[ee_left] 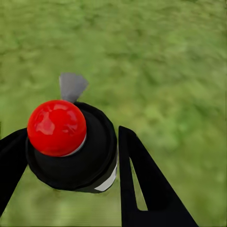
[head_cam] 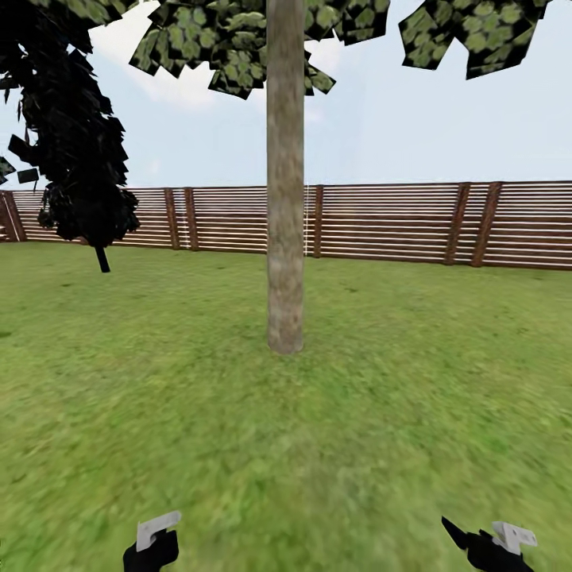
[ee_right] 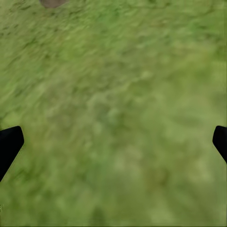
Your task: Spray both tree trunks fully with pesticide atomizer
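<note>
Left gripper (ee_left: 71,161) is clamped on the black round-bodied pesticide atomizer with a glossy red dome cap (ee_left: 71,146), its matte black fingers (ee_left: 142,184) pressed against either side of the can. A small grey nozzle piece (ee_left: 72,86) sticks out past the cap, and there's a white patch low on the body, but no readable writing or brand on it. Under it is blurry, mottled green lawn (ee_left: 165,56).

Right gripper (ee_right: 113,137) has its jaws spread wide apart with nothing between them, just the two black fingertips (ee_right: 9,142) at the edges of that view over the same soft grass.

From the head camera, both arms sit low in the picture, with the left gripper (head_cam: 151,548) and right gripper (head_cam: 485,544) showing black with light grey bracket parts. Straight ahead stands the tree trunk (head_cam: 284,175), a smooth column in mottled grey-brown, under blocky green leaves (head_cam: 230,40). Behind it runs the brown horizontal-slat wooden fence (head_cam: 381,222), and a dark narrow tree (head_cam: 75,143) stands off to the left.
</note>
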You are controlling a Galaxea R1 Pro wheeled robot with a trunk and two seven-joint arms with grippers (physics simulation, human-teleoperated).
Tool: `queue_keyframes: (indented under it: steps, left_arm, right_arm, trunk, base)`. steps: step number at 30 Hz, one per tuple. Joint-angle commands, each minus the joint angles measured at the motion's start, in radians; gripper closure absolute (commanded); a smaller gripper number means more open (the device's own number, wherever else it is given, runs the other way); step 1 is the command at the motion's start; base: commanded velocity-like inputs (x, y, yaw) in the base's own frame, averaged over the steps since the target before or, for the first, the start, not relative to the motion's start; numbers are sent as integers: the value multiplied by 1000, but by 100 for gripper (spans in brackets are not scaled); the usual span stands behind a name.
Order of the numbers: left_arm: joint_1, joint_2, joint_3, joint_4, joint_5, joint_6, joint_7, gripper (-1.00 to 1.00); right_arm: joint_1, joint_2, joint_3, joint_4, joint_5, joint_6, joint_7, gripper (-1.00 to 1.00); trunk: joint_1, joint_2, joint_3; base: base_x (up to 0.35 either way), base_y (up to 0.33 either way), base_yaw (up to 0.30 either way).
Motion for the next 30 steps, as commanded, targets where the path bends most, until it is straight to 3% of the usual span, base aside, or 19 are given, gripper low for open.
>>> queue_keyframes:
  steps: [1, 17, 22, 24, 26, 28, 30]
  left_arm:
    - [0, 0, 0, 0, 0, 0, 0, 100]
    - [0, 1, 1, 0, -1, 0, 0, 100]
    - [-7, 2, -1, -6, -18, 3, -2, 100]
    - [-14, 2, -11, -12, -77, 5, -3, 100]
    - [-46, 3, -18, -44, -169, 16, -2, 100]
    - [-91, 3, -21, -136, -265, 71, -1, 100]
    - [-128, 5, -22, -252, -299, 127, -1, 100]
  right_arm:
    - [0, 0, 0, 0, 0, 0, 0, -100]
    - [0, 0, 1, 2, 4, 0, -3, -100]
    - [0, 0, 0, -3, 0, 0, -4, -100]
    - [0, 1, 1, -7, 0, 5, -4, -100]
    - [0, 1, 1, -9, -1, 11, -4, -100]
    - [0, 2, 1, -9, -1, 14, -2, -100]
    - [0, 1, 2, -9, -2, 16, -1, -100]
  trunk:
    - [0, 0, 0]
    - [0, 0, 0]
    - [0, 0, 0]
    - [0, 0, 0]
    - [0, 0, 0]
    - [0, 0, 0]
    - [0, 0, 0]
  base:
    - [338, 0, 138]
    - [338, 0, 9]
    - [338, 0, 0]
    - [338, 0, 0]
    - [338, 0, 0]
    - [338, 0, 0]
    - [338, 0, 0]
